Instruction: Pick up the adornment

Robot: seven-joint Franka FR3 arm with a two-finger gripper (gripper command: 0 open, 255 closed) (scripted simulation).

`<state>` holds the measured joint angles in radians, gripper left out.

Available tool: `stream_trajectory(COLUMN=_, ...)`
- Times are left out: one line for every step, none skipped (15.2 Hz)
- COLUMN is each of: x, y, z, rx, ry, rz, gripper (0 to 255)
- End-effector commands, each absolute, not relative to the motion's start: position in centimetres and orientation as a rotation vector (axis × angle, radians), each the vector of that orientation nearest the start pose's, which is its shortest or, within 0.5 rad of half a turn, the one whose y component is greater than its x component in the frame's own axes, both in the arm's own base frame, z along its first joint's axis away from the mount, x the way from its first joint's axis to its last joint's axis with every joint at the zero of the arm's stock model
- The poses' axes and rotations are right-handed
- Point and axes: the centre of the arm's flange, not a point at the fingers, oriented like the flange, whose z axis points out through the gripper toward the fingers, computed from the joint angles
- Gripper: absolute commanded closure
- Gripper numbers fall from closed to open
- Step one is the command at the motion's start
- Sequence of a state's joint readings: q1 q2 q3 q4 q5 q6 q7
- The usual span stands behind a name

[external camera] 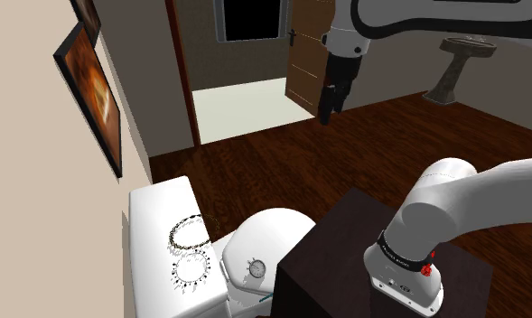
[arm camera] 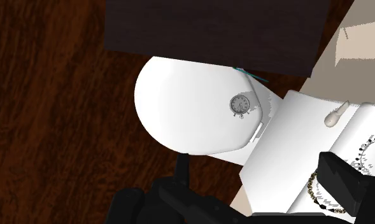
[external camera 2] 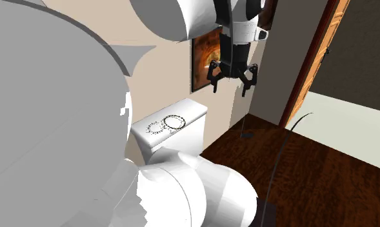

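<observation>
The claw (external camera 2: pixel 231 78) is hanging open, high over the tank (external camera: pixel 155 210). The necklace (external camera: pixel 187 232) is looking light and floppy. Pinching its beads at one side is looking best.

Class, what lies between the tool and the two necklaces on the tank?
Nothing. In the second exterior view the open tool hangs high above the necklaces on the white tank, with only empty air between them.
</observation>
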<state>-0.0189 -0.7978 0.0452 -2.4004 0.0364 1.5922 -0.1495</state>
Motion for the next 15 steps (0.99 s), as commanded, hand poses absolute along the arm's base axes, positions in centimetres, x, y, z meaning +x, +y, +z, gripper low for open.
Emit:
stream_trajectory(x=30.5, y=1.6, z=57.5, rx=-3.127, ry=-0.252, rz=0.017, gripper=0)
stream_trajectory(x=31.1, y=2.2, z=56.5, rx=-3.124, ry=-0.252, rz=0.018, gripper=0)
stream_trajectory(x=31.7, y=2.9, z=55.6, rx=-3.121, ry=-0.252, rz=0.018, gripper=0)
stream_trajectory(x=32.3, y=3.6, z=54.7, rx=-3.118, ry=-0.252, rz=0.019, gripper=0)
stream_trajectory(x=32.9, y=4.3, z=53.7, rx=-3.115, ry=-0.252, rz=0.020, gripper=0)
stream_trajectory(x=33.5, y=5.0, z=52.8, rx=-3.113, ry=-0.252, rz=0.021, gripper=0)
stream_trajectory(x=34.1, y=5.6, z=51.9, rx=-3.110, ry=-0.252, rz=0.022, gripper=0)
stream_trajectory(x=34.6, y=6.3, z=50.9, rx=-3.107, ry=-0.252, rz=0.023, gripper=0)
stream_trajectory(x=35.2, y=7.0, z=50.0, rx=-3.104, ry=-0.252, rz=0.024, gripper=0)
stream_trajectory(x=35.8, y=7.7, z=49.1, rx=-3.101, ry=-0.252, rz=0.025, gripper=0)
stream_trajectory(x=36.4, y=8.4, z=48.1, rx=-3.099, ry=-0.252, rz=0.026, gripper=0)
stream_trajectory(x=37.0, y=9.1, z=47.2, rx=-3.096, ry=-0.252, rz=0.027, gripper=0)
stream_trajectory(x=37.6, y=9.8, z=46.3, rx=-3.093, ry=-0.252, rz=0.028, gripper=0)
stream_trajectory(x=38.2, y=10.5, z=45.4, rx=-3.090, ry=-0.252, rz=0.029, gripper=0)
stream_trajectory(x=38.8, y=11.3, z=44.4, rx=-3.087, ry=-0.252, rz=0.030, gripper=0)
